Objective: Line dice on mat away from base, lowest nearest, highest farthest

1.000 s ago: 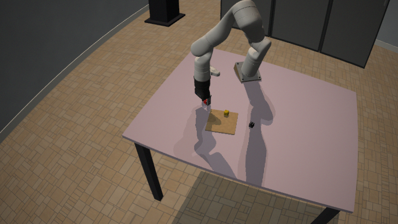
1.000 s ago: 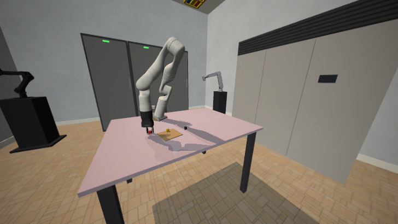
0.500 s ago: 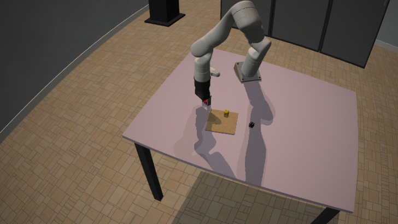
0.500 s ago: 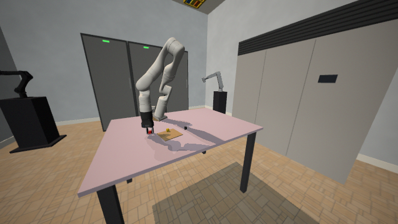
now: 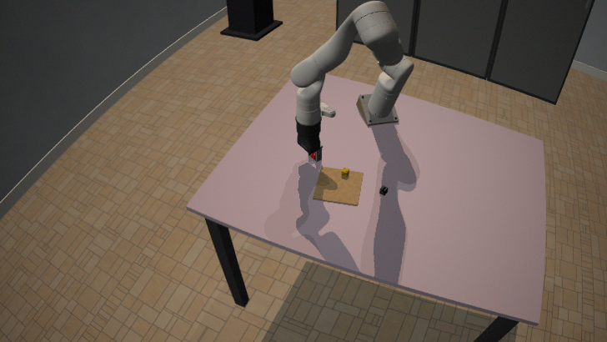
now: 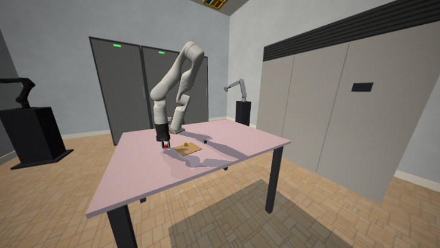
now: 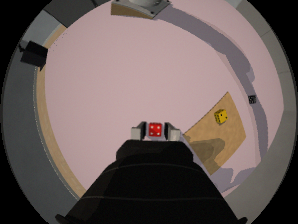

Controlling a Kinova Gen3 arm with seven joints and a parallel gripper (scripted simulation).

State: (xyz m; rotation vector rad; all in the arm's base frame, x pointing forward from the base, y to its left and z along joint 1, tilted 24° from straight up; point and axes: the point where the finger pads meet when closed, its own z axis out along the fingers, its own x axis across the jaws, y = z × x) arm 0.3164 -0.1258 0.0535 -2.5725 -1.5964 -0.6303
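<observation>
Red, cube-shaped die with white pips sits at left between the spread fingers of the black-and-grey hand, slim gaps either side. Rightward, the flat tan square mat carries a yellow cubic die near its far edge. Right of it, a black cubic die rests on the pink bench.

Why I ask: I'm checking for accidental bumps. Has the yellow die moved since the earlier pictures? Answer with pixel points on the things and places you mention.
No. In the top view, the yellow die (image 5: pixel 345 172) (image 6: pixel 185 144) (image 7: pixel 220 117) sits at the same spot on the mat (image 5: pixel 339 193) (image 6: pixel 191 150) (image 7: pixel 234 131).
</observation>
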